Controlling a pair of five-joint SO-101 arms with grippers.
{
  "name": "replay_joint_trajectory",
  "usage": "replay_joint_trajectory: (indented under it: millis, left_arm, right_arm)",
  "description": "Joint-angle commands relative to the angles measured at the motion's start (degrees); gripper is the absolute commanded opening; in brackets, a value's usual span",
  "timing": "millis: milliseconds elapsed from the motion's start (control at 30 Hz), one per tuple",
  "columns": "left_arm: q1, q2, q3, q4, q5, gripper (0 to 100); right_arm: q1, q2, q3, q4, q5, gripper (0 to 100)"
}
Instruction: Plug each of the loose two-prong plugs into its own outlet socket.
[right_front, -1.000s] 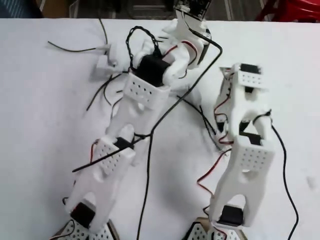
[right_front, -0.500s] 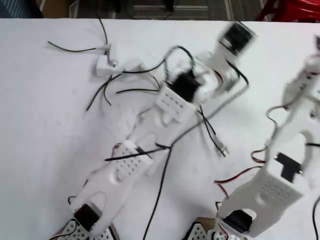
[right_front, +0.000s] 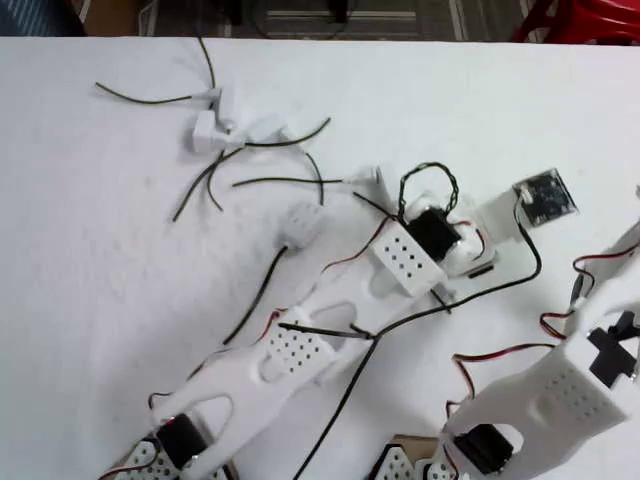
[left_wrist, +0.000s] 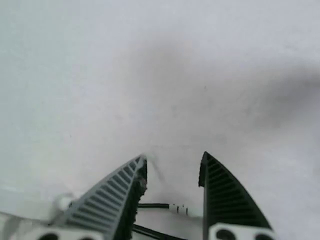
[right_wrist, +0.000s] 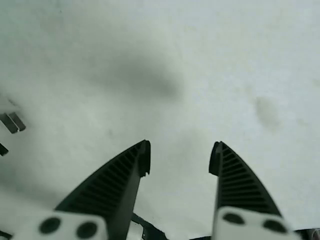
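A white outlet block (right_front: 210, 128) lies at the back left of the table among thin dark wires. A white plug (right_front: 300, 222) on a dark cable rests near the middle, and a smaller plug (right_front: 368, 178) on a thin wire lies just behind it. My left arm (right_front: 405, 260) stretches from the front left to the right of centre. My left gripper (left_wrist: 172, 162) is open over bare tabletop, with a black wire (left_wrist: 155, 205) crossing near the base of its fingers. My right gripper (right_wrist: 180, 150) is open above bare table, holding nothing. Two grey prong-like bars (right_wrist: 12, 122) show beside it.
The right arm (right_front: 555, 400) stands at the front right and runs off the table's right side. Red and black arm cables (right_front: 500, 352) trail between the two arms. Loose wires (right_front: 205, 185) spread around the outlet block. A red chair (right_front: 580, 20) stands beyond the far edge.
The left arm swung from the back centre to the right and nearer, uncovering the white plug. The right arm swung out to the right edge.
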Motion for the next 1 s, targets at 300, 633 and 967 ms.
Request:
replay_joint_trajectory:
  millis: [300,633,967]
  left_arm:
    - [-5.1,0.0,-2.4,15.3,52.5,18]
    - [-1.9,0.0,2.6,17.0,57.7,18]
    - [3.8,0.0,4.7,15.4,57.8,18]
  right_arm:
    - [1.6,-2.9,3.3,0.5,8.4,19.9]
    - [2.2,-2.9,5.1,0.5,8.7,19.9]
    - [2.9,-2.8,5.1,0.4,8.7,19.9]
